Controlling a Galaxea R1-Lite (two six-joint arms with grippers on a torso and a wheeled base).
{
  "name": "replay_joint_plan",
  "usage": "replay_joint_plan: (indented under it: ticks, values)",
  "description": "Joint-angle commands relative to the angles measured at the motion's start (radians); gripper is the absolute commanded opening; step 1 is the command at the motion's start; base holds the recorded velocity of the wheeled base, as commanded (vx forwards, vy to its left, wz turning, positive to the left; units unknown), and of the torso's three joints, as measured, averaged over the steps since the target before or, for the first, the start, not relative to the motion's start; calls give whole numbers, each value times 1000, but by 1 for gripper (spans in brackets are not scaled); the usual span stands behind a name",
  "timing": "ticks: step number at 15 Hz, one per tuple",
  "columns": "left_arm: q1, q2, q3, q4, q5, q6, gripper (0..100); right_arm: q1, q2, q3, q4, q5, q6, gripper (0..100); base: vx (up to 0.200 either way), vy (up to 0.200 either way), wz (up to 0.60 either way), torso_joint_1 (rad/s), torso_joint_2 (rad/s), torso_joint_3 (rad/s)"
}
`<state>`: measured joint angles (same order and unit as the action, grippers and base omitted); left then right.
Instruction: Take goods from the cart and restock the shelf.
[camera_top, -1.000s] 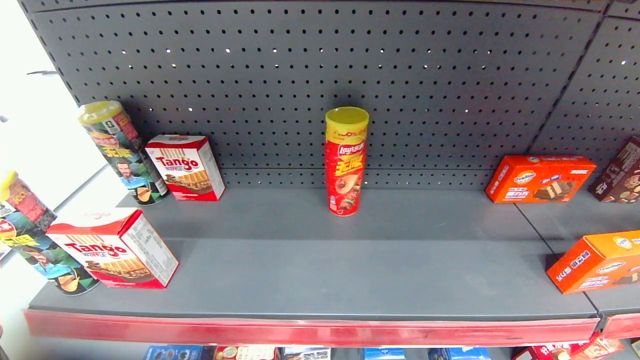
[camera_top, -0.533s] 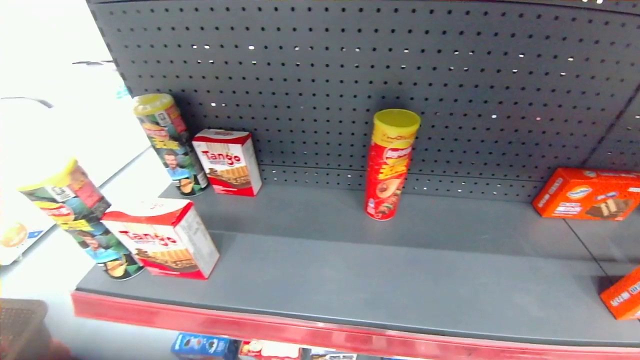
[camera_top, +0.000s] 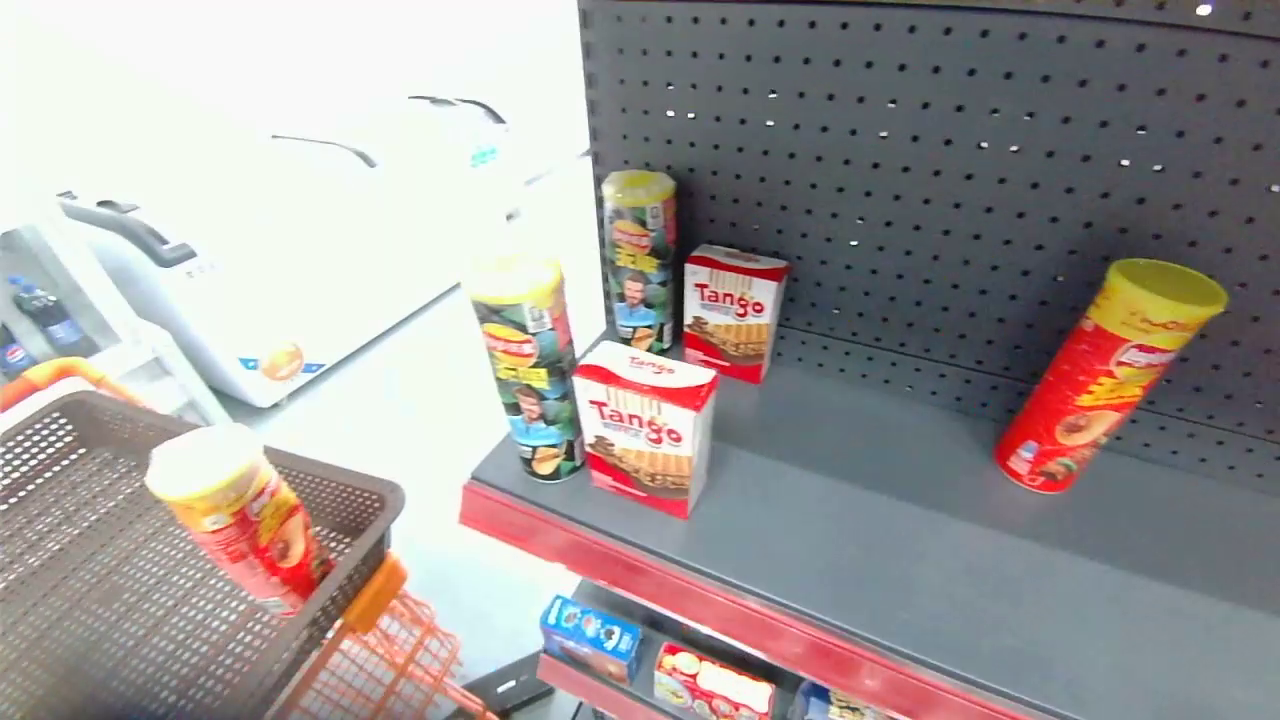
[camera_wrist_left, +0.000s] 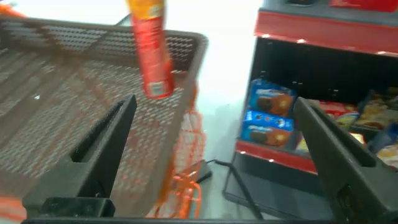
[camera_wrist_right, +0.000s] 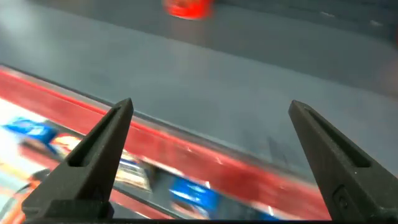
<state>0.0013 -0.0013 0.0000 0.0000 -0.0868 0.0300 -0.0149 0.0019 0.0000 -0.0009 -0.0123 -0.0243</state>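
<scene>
Standing in the brown cart basket (camera_top: 330, 474), a red chip can (camera_top: 240, 520) sits close to the corner nearest the shelf (camera_top: 900, 540). We see our left gripper (camera_wrist_left: 212, 106) with its fingers spread wide and gripping nothing, hovering over the basket near that can. Our right gripper (camera_wrist_right: 210, 106) is equally wide and empty above the shelf's red front edge. A second red can (camera_top: 1105, 380) stands on the shelf by the pegboard (camera_top: 900, 150).

Left gripper (camera_wrist_left: 214, 102): 2 dark grey matte fingers (camera_wrist_left: 102, 149), wedge-shaped, flat-faced, tapering to blunt tips. Right gripper (camera_wrist_right: 211, 104): 2 matching dark grey angular fingers (camera_wrist_right: 93, 155), smooth-surfaced.
</scene>
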Motion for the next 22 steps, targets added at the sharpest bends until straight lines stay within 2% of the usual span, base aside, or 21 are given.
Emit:
replay_joint_plan:
  ticks: [1,14,15,17,18,19,20,22]
  values:
    - [0,1,0,0,1,-1,100,1,1,0,-1,-3,9,100,0,0,0,0,0,0]
    - [0,1,0,0,-1,2,100,1,1,0,-1,-3,10,100,0,0,0,0,0,0]
    - [0,1,-34,3,19,7,100,0,1,0,-1,-3,10,100,0,0,0,0,0,0]
    - [-18,233,-242,55,44,19,100,0,1,0,-1,-3,10,100,0,0,0,0,0,0]
    - [-24,328,-311,52,52,19,100,0,1,0,-1,-3,10,100,0,0,0,0,0,0]
    - [-26,392,-341,48,52,13,100,1,1,0,-1,-3,10,100,0,0,0,0,0,0]
    - [25,475,-345,32,41,-13,100,1,1,0,-1,-3,10,100,0,0,0,0,0,0]
    - [94,624,-345,-84,-19,-41,100,1,1,0,-1,-3,10,100,0,0,0,0,0,0]
